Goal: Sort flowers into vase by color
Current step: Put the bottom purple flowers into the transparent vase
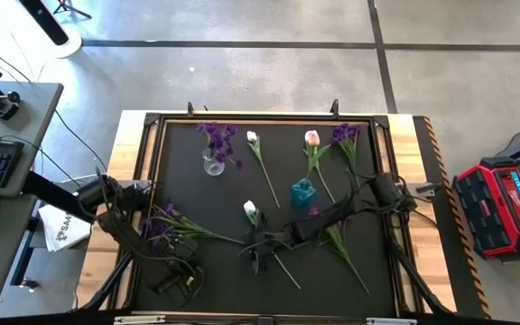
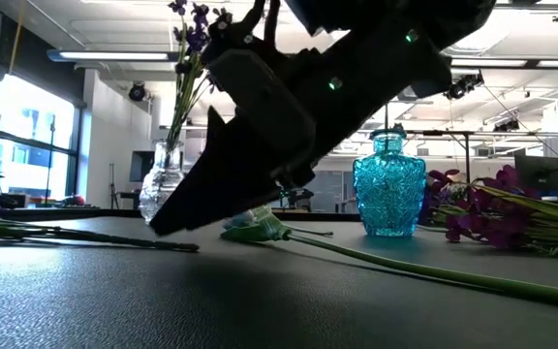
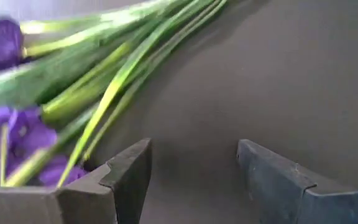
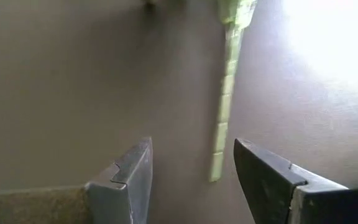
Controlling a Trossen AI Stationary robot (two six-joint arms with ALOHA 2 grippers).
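My right gripper (image 1: 258, 255) hangs low over the mat (image 1: 278, 298), near the middle of its near edge, fingers spread w/ nothing between them yet. The white tulip (image 1: 250, 209) lies right under me — head toward the mat's centre, stem running back toward the near right corner. In my right wrist view the stem (image 4: 225, 93) passes between my fingers (image 4: 129, 177), closer to one than the other, long axis roughly along my line of sight. So I judge the next move needs a small sideways shift and a drop, then a squeeze across the stem.

My left gripper (image 3: 191, 180) is also spread and empty, parked by the near left corner beside a purple sprig (image 1: 165, 226). It's farther from the tulip, so the right arm is the one for this pick.

The high view gives the layout: clear vase (image 1: 213, 162) w/ purple blossoms near the far edge, blue vase (image 1: 302, 193) around mid-mat. The low view adds what that hides — my fingertips are just above the surface, the tulip head (image 2: 260, 229) flat on the mat beside them.
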